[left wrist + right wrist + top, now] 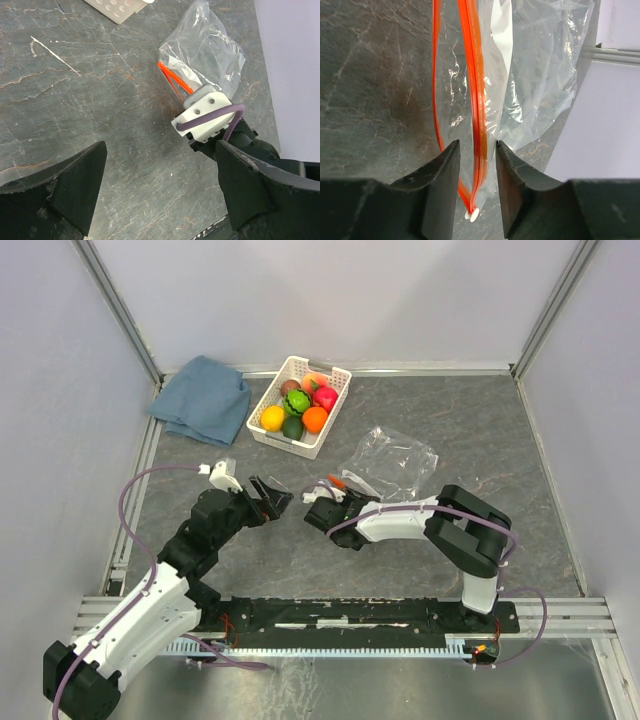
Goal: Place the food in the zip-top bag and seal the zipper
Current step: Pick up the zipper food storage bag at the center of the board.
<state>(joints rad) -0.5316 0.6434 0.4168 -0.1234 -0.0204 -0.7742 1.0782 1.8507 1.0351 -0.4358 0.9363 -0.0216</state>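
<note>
The bag (535, 75) looked limp and slippery, so its stiffer zipper (479, 100) seemed the best hold. The right gripper (477, 147) straddled it, not yet pinching; the left gripper (161, 150) gaped empty.

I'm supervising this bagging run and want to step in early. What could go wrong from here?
The right pincer straddles just one lip of the zipper, close to the end where both lips meet; it may slip, or pinch the mouth shut.
The zip-top bag lies loose and crinkly, so a pull could drag it.
The open left pincer hangs near the right arm; they could collide.
</note>
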